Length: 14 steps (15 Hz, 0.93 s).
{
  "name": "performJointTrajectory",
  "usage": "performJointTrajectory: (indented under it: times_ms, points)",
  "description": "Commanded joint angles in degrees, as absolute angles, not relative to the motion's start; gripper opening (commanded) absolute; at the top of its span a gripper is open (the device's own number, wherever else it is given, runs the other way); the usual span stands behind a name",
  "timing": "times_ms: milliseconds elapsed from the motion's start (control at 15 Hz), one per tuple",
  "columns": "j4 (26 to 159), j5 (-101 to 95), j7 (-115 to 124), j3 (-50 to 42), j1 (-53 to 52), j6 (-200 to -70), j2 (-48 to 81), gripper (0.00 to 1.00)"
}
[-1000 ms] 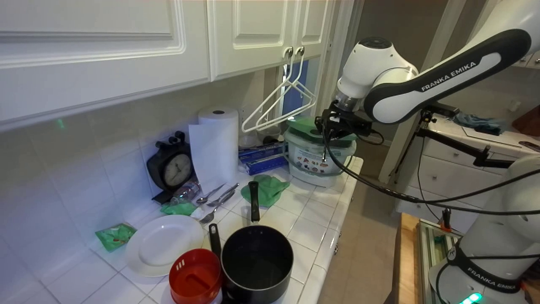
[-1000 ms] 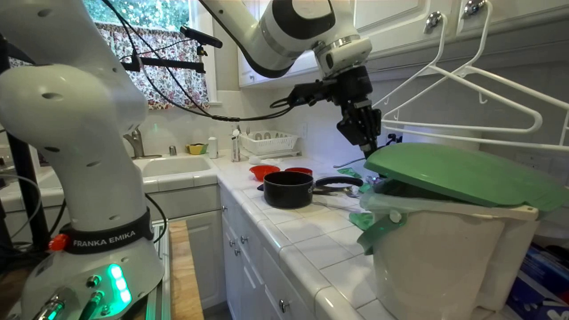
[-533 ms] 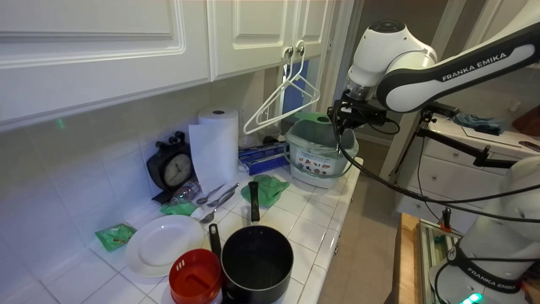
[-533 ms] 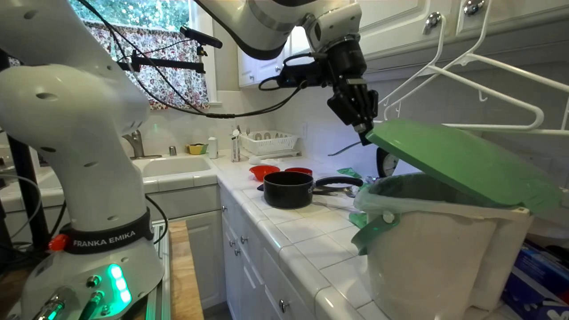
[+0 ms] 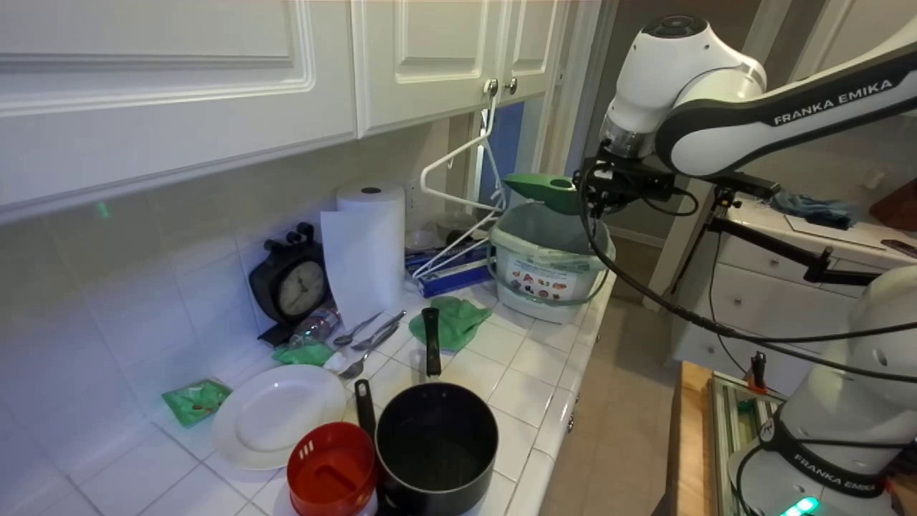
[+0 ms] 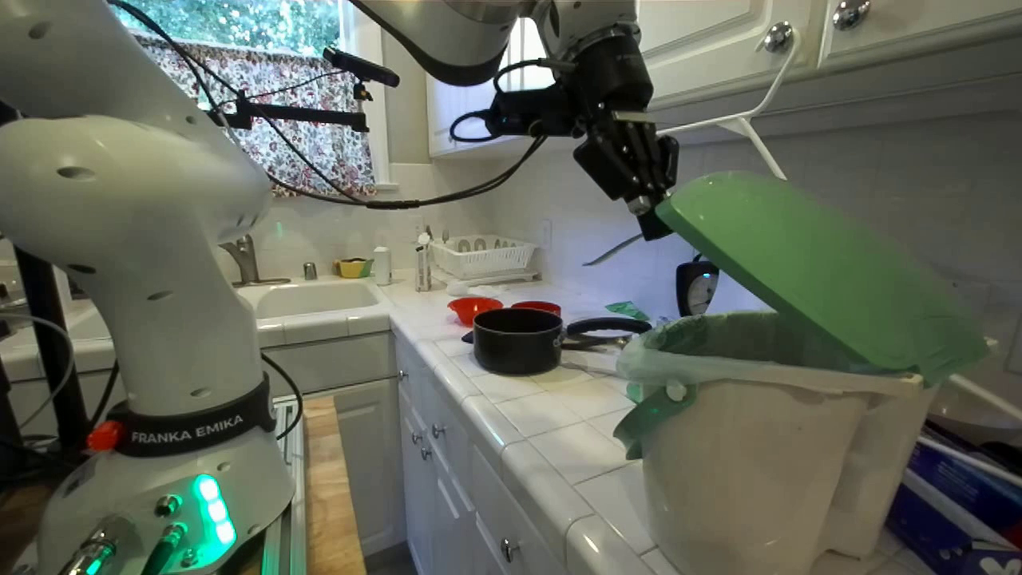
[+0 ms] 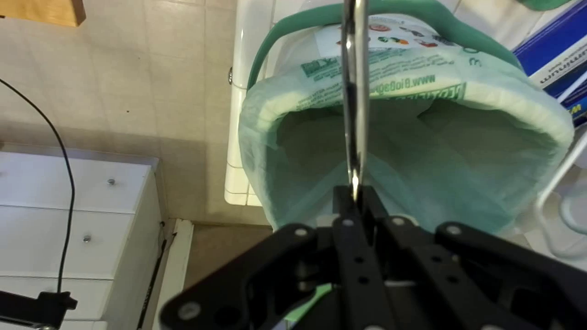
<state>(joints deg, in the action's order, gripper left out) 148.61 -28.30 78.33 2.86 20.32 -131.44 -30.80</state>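
While a bin [image 6: 742, 471] stands beneath it on a white-tiled counter [image 5: 523, 358], the robot's pincer [image 7: 354, 197] grips a slim metal utensil [image 7: 361, 68], its black fingertips pressed together around one end. Seen from the wrist, the utensil crosses in front of the bin's mouth and runs out of view; in an exterior view it slants down from the pincer, above the rim. A pale green printed liner [image 7: 513, 91] folds over that rim. Tilted up at an angle, the green lid [image 6: 814, 263] has its raised edge right at the pincer, though whether they touch cannot be told. Nearby, a white hanger [image 6: 742, 122] hangs from a cabinet knob [image 6: 778, 37]. Blue boxes [image 5: 466, 276] sit just beside the bin. Farther along are a paper towel roll [image 5: 369, 265], loose cutlery [image 5: 352, 369], a white plate [image 5: 276, 412], a red bowl [image 5: 332, 459] and a black saucepan [image 5: 437, 430].
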Motion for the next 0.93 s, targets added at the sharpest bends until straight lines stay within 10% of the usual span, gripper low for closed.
performJointTrajectory:
  times_ms: [0,867]
  points:
    - [149.9,-29.8,79.8,3.2,21.2,-129.8,-33.6,0.03]
    - [150.4,-30.4,79.6,-1.1,27.8,-128.1,-39.8,0.03]
